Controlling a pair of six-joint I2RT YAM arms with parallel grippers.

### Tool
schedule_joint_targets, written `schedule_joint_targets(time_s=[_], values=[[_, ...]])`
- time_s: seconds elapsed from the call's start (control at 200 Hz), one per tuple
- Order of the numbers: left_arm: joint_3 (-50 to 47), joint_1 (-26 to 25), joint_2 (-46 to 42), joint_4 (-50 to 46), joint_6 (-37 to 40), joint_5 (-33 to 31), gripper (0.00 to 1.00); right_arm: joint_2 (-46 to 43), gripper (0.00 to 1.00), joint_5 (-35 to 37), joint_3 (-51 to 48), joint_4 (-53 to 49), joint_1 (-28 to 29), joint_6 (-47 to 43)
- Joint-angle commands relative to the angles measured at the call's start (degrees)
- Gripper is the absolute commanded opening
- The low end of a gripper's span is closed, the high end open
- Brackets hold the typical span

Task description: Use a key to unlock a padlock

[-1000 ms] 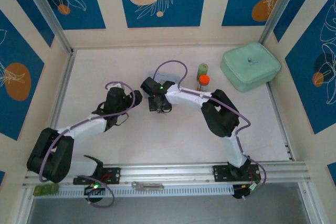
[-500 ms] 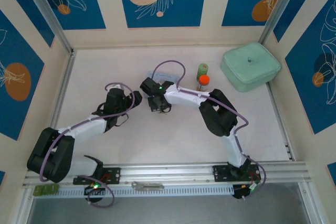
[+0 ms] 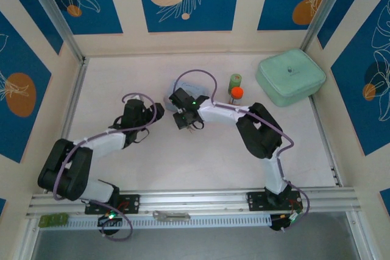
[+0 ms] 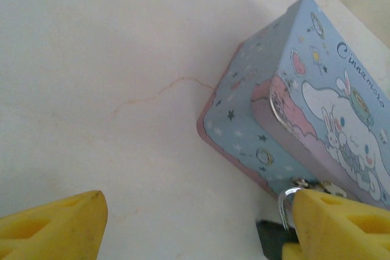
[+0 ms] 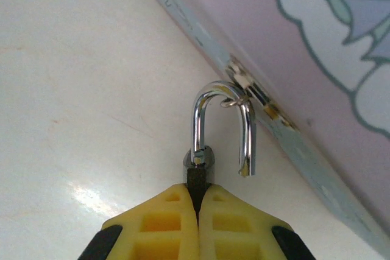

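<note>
Right pincer (image 5: 196,194) clamped on the padlock (image 5: 199,164), whose open shackle is hooked to the blue tin (image 5: 292,53).

The right pincer's yellow fingers (image 5: 164,223) are pressed together on the padlock's dark body, which sits right at their tips. The silver shackle rises ahead of the pincer. One leg is seated in the body, the other ends free in the air, and its bend passes through a small ring (image 5: 231,103) on the tin's edge. The tin lies on the white surface (image 5: 79,89), just beyond this pincer and to its right. The left pincer (image 4: 195,226) gapes wide and holds nothing. The tin (image 4: 286,120) lies ahead of it toward the right, and the shackle shows right against its right-hand finger (image 4: 341,223). From above, the left pincer (image 3: 157,114) and right pincer (image 3: 186,121) sit close together, tips toward each other, with the tin (image 3: 170,97) just beyond them.
</note>
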Motion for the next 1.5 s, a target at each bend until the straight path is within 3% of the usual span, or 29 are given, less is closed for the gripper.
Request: schedule_joint_targets(time_s=[0.0,0.26,0.495,0.76,1.1,1.346,1.496], values=[[4.64,1.40,2.81,4.22,2.45,2.85,0.79,-2.13,0.00,-6.08,-4.70,6.91,-2.42,-9.83],[11.04,3.77,10.33,8.96,3.95,7.82,0.79,-2.17,0.00,-14.69,-6.16,12.85,-5.55,-18.27],[15.59,4.07,18.66,14.73,5.19,13.29,0.78,0.37,0.00,-18.60,-2.36,11.60,-7.05,-21.55],[17.97,3.93,24.14,18.54,2.44,20.52,0.62,2.67,0.00,-19.63,1.46,10.49,-7.86,-23.24],[12.70,3.71,20.21,19.65,1.00,19.03,0.62,3.25,0.00,-23.33,5.18,9.48,-8.00,-23.40],[10.74,4.12,14.87,15.70,2.43,11.57,0.69,-0.66,0.00,-26.38,0.16,10.46,-7.26,-19.65],[10.92,4.29,13.65,14.91,2.25,10.84,0.70,-2.56,0.00,-28.49,-3.22,10.82,-7.43,-17.41]])
